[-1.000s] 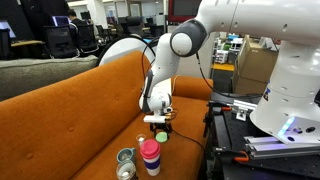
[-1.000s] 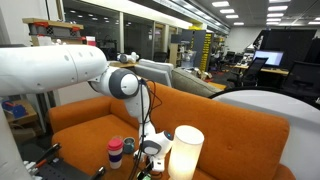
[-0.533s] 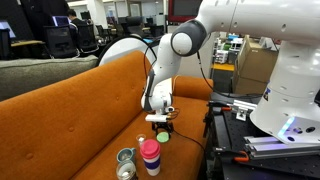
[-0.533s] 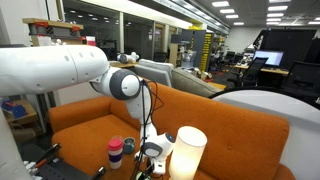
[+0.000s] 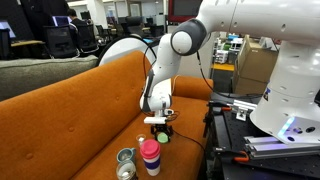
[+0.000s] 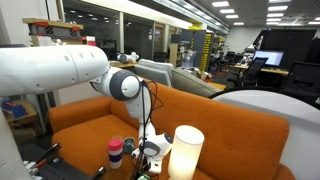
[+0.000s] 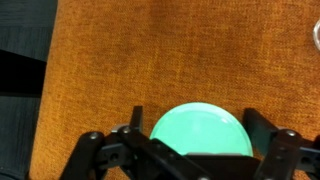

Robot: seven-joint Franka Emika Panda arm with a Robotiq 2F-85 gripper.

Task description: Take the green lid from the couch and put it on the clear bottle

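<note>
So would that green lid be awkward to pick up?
Probably light and stiff: the green lid looks like a shallow plastic cap. Its smooth round edge might slip in the end effector. Flat-side toward the couch, it seems unlikely to roll.

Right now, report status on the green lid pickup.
Gripper low at couch, straddling green lid; grip unconfirmed. Clear bottle open. Pink bottle close beside it.

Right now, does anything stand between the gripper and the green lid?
Nothing visible does. In the wrist view the green lid lies on the couch directly between the fingers of the gripper, with no other object between them.
</note>
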